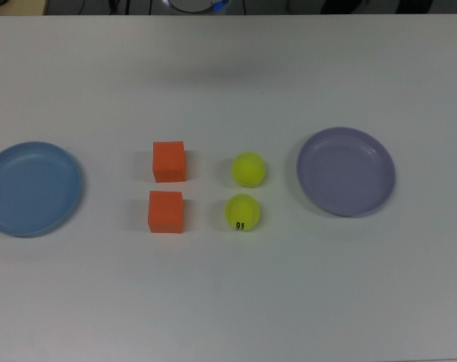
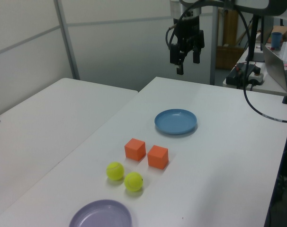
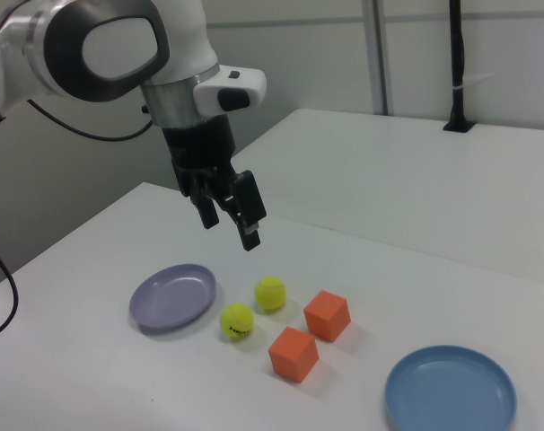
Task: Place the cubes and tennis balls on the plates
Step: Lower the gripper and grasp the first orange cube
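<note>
Orange cubes [image 1: 168, 185] between both plates [image 1: 346, 171]

- The arm [image 3: 119, 45] has glossy white rounded shells; one large joint cap carries a dark grey ring around a white oval centre
- A silver-grey metal band sits below the white shell, at the wrist; a small white block with a dark button juts beside it
- The gripper [image 3: 229, 214] is black and boxy; two black fingers [image 3: 250, 235] end in narrow tips
- Black cables [image 2: 250, 71] loop from the arm in the left view; another thin black cable trails behind the arm in the right view
</note>
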Controlling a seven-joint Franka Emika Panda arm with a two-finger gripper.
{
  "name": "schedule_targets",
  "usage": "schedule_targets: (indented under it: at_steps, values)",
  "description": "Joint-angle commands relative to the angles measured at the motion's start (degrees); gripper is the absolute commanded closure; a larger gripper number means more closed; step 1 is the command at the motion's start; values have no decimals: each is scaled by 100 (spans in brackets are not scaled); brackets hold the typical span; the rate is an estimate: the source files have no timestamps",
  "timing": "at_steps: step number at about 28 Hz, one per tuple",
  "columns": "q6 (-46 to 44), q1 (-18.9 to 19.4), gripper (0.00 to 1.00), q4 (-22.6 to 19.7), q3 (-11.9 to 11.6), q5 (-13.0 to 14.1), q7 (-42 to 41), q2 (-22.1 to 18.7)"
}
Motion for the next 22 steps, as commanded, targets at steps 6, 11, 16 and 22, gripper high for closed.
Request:
schedule_targets:
  at_steps: [6,11,16,22]
  values:
    - [2302,1072,0,-153,209,-282,941,1857]
    - [2707,1292,0,-162,209,-450,1109,2288]
    - [3506,1415,0,-258,191,-686,1144,2683]
    - [3973,1363,0,-267,121,-1354,1364,2904]
